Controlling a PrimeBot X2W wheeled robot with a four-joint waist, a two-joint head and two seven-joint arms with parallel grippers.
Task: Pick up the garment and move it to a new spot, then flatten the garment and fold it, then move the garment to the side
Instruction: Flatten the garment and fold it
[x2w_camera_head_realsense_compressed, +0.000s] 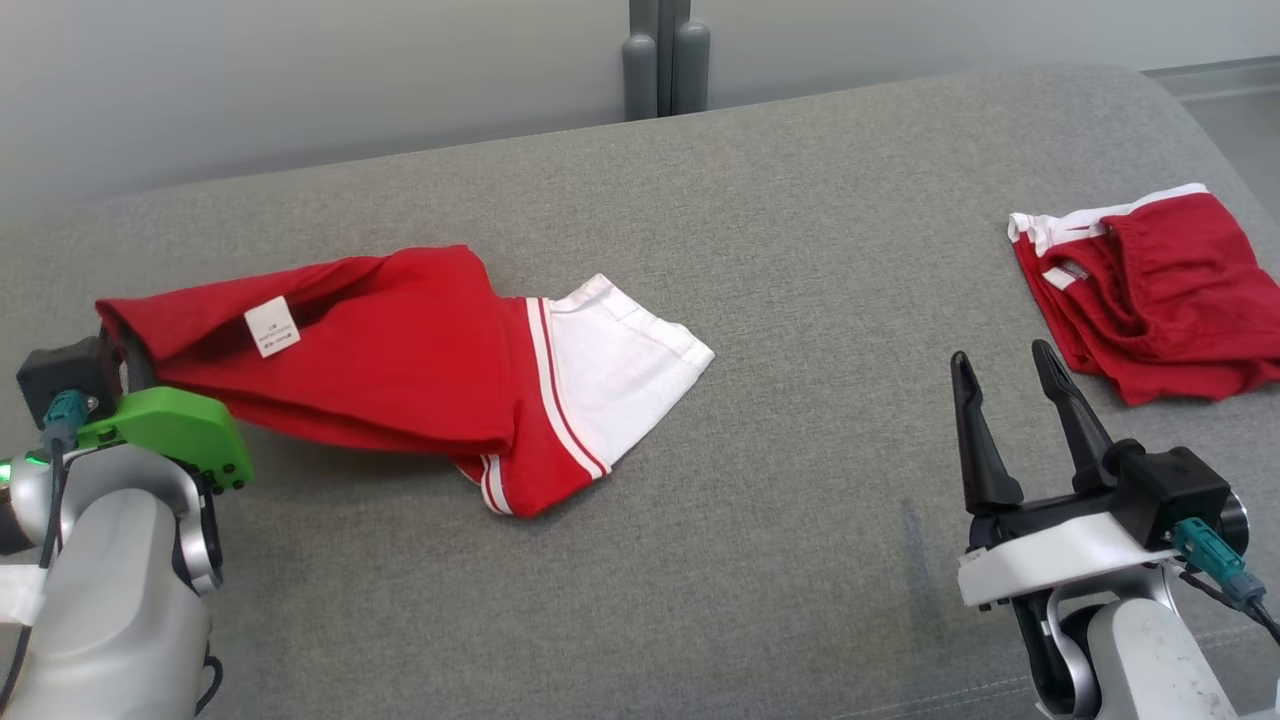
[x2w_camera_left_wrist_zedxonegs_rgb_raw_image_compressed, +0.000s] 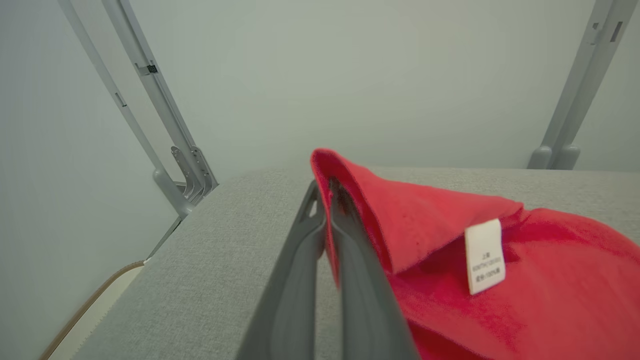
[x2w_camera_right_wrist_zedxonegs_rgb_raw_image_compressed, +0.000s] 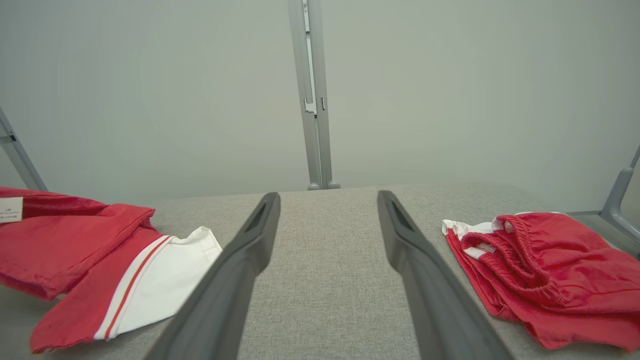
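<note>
So we're gripping the red-and-white garment (x2w_camera_head_realsense_compressed: 400, 350) by its left edge, left gripper (x2w_camera_left_wrist_zedxonegs_rgb_raw_image_compressed: 327, 200) fingers clamped together on the cloth. The rest is lying crumpled on the grey bench (x2w_camera_head_realsense_compressed: 800, 250), left of centre. Right gripper (x2w_camera_head_realsense_compressed: 1000, 352) is hovering with fingers wide apart, carrying nothing. We're guessing this is the pick-up-and-move step, so next we're opening the left gripper to let go of the cloth.

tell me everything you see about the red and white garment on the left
The red garment with a white panel looks like soft cotton, white stripes edging the panel. It lies twisted on the grey fabric surface, a white care label showing. The shut left claw pinches its lifted left edge.
</note>
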